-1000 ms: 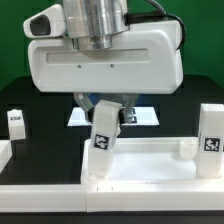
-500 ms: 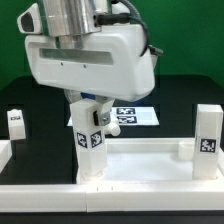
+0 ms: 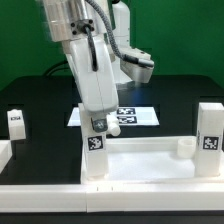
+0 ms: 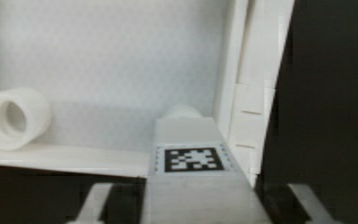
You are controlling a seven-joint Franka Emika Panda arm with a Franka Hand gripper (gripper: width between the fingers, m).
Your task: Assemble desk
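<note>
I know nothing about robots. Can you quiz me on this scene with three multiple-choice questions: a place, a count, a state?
1. Where does the gripped leg stand? A the tabletop corner on the exterior view's right; B its corner on the exterior view's left; C its middle.
2. How many tagged legs show in the exterior view? A one; B two; C three.
3. The gripper is: A shut on the leg; B open, empty; C hidden.
Answers: 1 B, it stands upright there. 2 C, with the far-left leg and the right leg. 3 A, fingers flank it.
</note>
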